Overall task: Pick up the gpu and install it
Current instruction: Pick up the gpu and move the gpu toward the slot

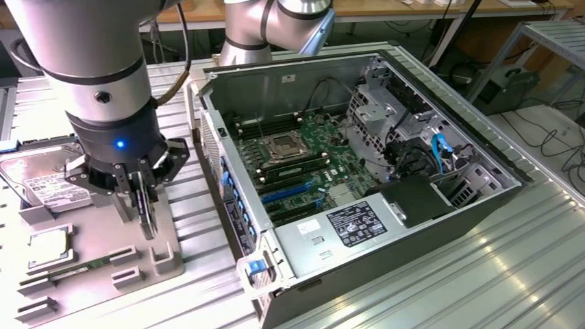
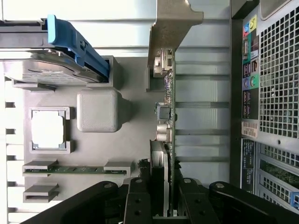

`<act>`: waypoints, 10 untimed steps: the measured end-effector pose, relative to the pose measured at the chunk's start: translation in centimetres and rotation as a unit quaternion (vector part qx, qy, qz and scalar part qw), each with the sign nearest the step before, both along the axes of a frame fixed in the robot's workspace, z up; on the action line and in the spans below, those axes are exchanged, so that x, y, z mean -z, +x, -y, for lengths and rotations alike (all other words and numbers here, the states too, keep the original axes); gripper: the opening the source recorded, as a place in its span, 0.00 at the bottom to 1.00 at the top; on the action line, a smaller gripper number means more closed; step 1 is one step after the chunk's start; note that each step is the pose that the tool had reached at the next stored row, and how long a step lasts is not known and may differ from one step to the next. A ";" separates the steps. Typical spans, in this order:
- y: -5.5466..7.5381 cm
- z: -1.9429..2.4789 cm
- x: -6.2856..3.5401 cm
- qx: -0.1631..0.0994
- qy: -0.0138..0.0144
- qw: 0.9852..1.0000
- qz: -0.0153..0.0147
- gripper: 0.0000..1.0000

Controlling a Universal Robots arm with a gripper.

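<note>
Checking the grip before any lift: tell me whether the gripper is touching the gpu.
Touching. The wrist view shows the gripper, its fingers flat against both faces of the gpu, no gap.

Robotics lab, robot arm [image 1: 92, 62] over slatted metal bench [image 1: 512, 260], open computer case [image 1: 366, 281], cabled desks behind [image 1: 384, 8]

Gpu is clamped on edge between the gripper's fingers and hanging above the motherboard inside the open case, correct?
Only the place is wrong. The gpu is clamped on edge in the gripper, but it is over the grey parts tray, on the exterior view's left of the open case, not above the motherboard. The exterior view shows this.
</note>
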State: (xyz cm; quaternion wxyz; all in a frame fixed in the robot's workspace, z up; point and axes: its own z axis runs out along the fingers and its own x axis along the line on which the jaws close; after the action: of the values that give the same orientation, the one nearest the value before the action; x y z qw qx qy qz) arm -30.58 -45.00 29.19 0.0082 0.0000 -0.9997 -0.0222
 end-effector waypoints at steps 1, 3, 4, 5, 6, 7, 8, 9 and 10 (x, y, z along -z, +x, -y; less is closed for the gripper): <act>0.0 0.00 -0.26 0.000 0.000 1.000 0.000 0.28; 0.0 0.00 -0.69 0.000 0.000 1.000 0.000 0.28; 0.0 0.00 -0.90 0.000 0.000 1.000 0.000 0.28; 0.0 0.00 -1.01 0.000 0.000 1.000 -0.001 0.28; 0.0 0.00 -1.08 0.000 0.000 1.000 -0.001 0.28; 0.0 0.00 -1.17 0.000 0.000 1.000 -0.001 0.28; 0.0 0.00 -1.21 0.000 0.000 1.000 -0.001 0.28; 0.0 0.00 -1.23 0.000 -0.002 1.000 -0.001 0.28; 0.0 0.00 -1.26 0.000 -0.005 1.000 -0.001 0.28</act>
State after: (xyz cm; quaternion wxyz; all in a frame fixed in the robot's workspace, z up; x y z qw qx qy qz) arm -30.57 -45.01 30.45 0.0094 0.0000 -0.9998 -0.0175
